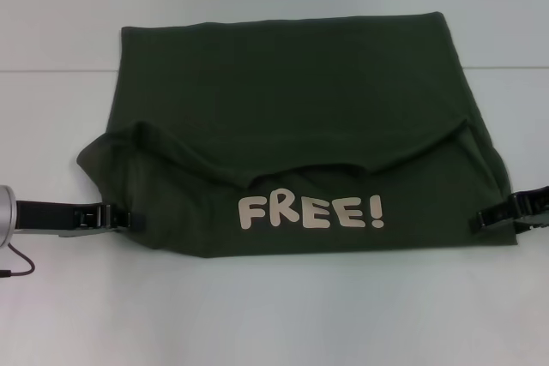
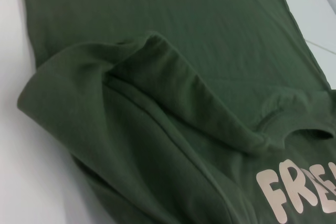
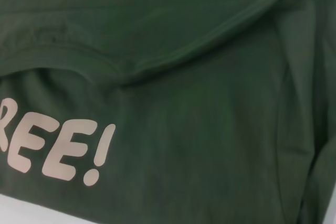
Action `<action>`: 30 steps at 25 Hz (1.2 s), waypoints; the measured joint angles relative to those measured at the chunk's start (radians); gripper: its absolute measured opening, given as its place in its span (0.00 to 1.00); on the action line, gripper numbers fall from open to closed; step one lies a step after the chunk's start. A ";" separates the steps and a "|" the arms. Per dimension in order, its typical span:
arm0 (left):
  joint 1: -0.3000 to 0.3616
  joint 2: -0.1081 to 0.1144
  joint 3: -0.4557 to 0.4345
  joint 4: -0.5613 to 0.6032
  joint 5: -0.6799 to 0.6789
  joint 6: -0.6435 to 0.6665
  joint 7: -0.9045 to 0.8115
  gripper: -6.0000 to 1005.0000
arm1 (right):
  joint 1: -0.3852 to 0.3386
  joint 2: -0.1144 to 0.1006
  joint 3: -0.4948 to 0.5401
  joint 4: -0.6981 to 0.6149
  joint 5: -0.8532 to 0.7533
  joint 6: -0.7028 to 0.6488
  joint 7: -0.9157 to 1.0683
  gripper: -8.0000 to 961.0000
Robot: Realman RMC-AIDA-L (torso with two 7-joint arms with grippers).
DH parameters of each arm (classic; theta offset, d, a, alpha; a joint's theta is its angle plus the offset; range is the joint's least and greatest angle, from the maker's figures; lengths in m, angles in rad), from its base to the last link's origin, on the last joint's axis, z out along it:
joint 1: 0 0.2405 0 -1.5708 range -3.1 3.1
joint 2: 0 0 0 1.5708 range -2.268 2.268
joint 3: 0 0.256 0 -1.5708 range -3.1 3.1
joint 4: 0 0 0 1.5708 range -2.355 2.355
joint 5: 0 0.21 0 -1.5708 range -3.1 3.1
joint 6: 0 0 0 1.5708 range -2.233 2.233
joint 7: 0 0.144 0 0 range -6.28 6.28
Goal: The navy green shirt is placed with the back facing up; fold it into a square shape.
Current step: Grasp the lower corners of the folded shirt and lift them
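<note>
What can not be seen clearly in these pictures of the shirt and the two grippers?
- Left gripper, head view: fingertips meet the navy green shirt edge; grip unclear.
- Right gripper, head view: arm cut off by the frame edge, fingertips dark against cloth.
- Both wrist views: no fingers visible, only cloth.
- "FREE!" lettering: cut off in both wrist views.
- Sleeves: folded under, hidden.

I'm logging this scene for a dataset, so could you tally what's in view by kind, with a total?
Dark olive-green cotton t-shirt with pale "FREE!" lettering, partly folded: 1
Robot tools at the shirt's near corners, left tool and right tool: 2
White table: 1
Total: 4
</note>
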 joint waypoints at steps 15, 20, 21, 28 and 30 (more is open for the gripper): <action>0.000 -0.003 -0.003 0.000 -0.006 0.006 0.000 0.02 | -0.003 0.015 -0.001 -0.010 -0.001 0.012 -0.010 0.89; 0.001 -0.003 -0.008 0.000 -0.008 0.014 0.001 0.02 | -0.004 0.015 -0.002 -0.011 -0.002 0.014 -0.012 0.75; 0.002 -0.003 -0.008 0.000 -0.008 0.014 0.001 0.02 | -0.004 0.015 -0.002 -0.011 -0.002 0.014 -0.012 0.70; 0.001 -0.003 -0.009 0.000 -0.009 0.025 0.006 0.02 | -0.006 0.014 -0.002 -0.009 -0.005 0.014 -0.012 0.38; 0.000 -0.002 -0.009 0.000 -0.009 0.028 0.006 0.02 | -0.006 0.014 -0.002 -0.009 -0.007 0.014 -0.013 0.30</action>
